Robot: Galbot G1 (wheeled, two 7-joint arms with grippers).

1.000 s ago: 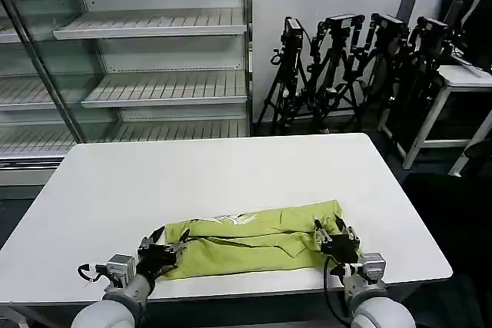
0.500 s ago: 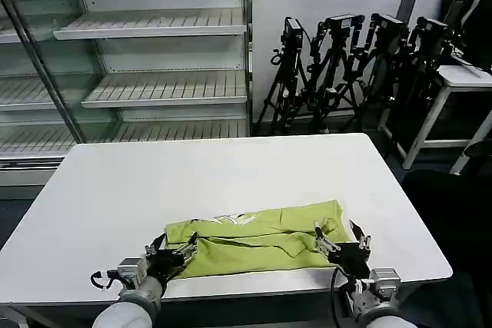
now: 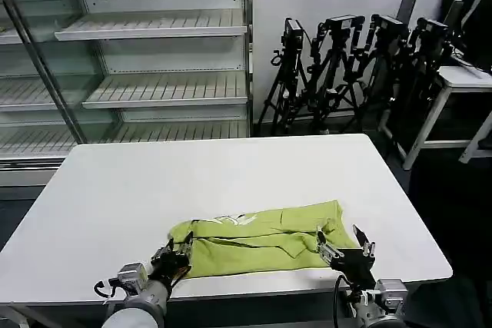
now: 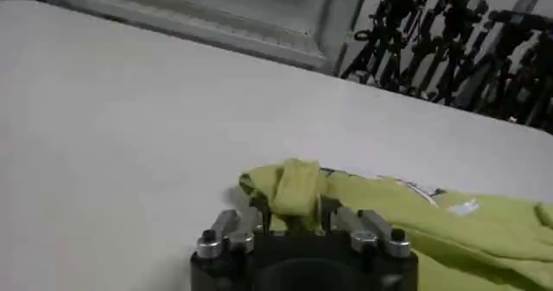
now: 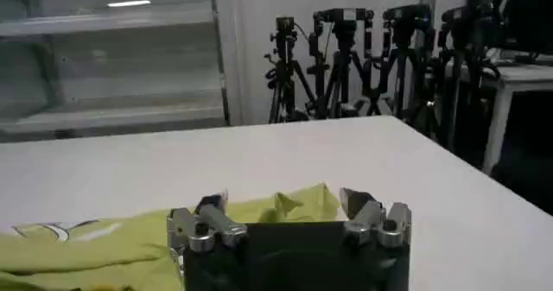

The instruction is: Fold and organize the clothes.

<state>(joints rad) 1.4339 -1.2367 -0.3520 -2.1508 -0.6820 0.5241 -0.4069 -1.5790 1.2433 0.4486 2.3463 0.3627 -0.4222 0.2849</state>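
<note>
One shirt (image 3: 257, 240) — between both pincers.

Bright, even overhead light falls on the matte white rectangular table (image 3: 231, 174), leaving only faint soft shadows under the crumpled lime fabric shirt (image 3: 261, 240), while black tripods (image 4: 449, 34) behind it look blurred
</note>
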